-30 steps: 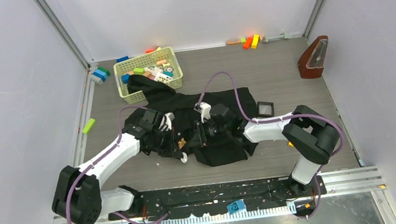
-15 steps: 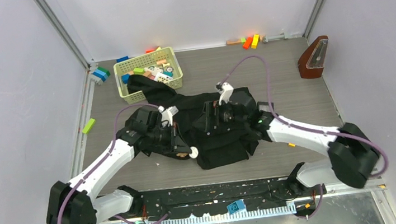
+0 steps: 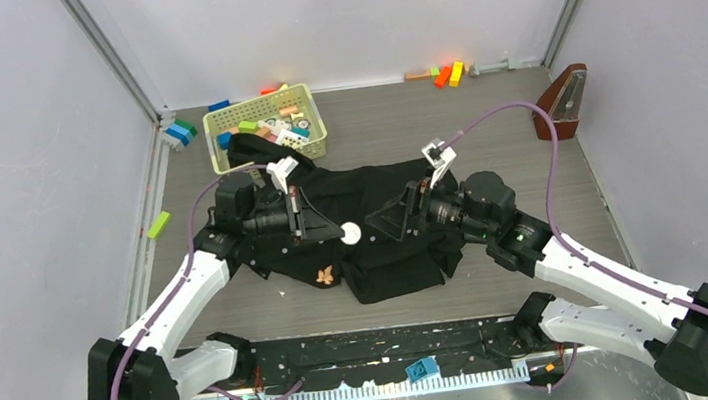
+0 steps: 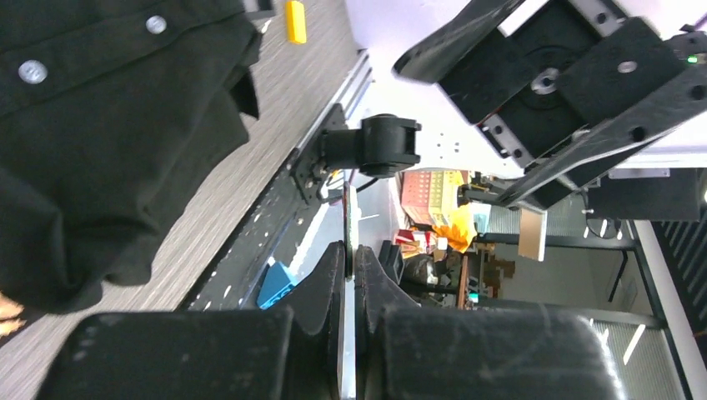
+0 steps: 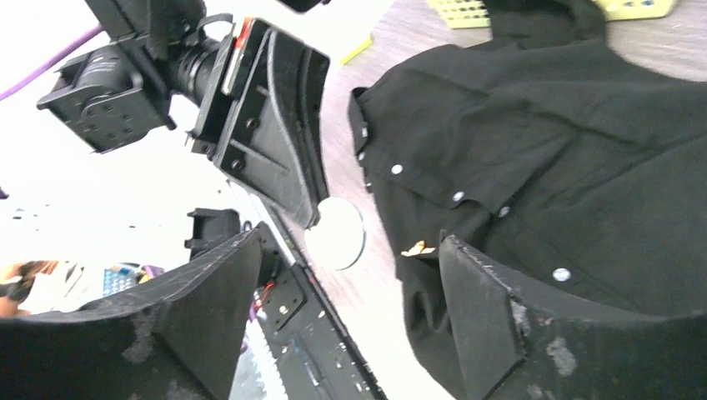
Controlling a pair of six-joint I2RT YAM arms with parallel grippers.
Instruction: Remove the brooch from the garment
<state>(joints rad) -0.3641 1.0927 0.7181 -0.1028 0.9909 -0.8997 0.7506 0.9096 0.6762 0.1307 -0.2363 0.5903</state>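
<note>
The black garment (image 3: 377, 258) lies crumpled mid-table, its white buttons showing in the right wrist view (image 5: 550, 158). The tiny orange brooch (image 3: 324, 275) rests on the garment's near-left part, close to the hem (image 5: 414, 248). My left gripper (image 3: 331, 231) hovers above the cloth, shut on a thin white disc (image 3: 350, 232). That disc is seen edge-on between the jaws in the left wrist view (image 4: 351, 250). My right gripper (image 3: 396, 219) faces it from the right with its fingers (image 5: 492, 325) wide apart and nothing between them. Neither gripper touches the brooch.
A yellow basket (image 3: 225, 159) of toy blocks stands at the back left, with part of the garment draped into it. Loose blocks lie by the back wall (image 3: 446, 75) and at the left (image 3: 159, 224). A brown wedge-shaped object (image 3: 561, 104) stands at the far right.
Both arms have lifted and drawn back from the garment. The left gripper carried the white disc up and away. The right gripper opened. The brooch now lies uncovered on the cloth.
</note>
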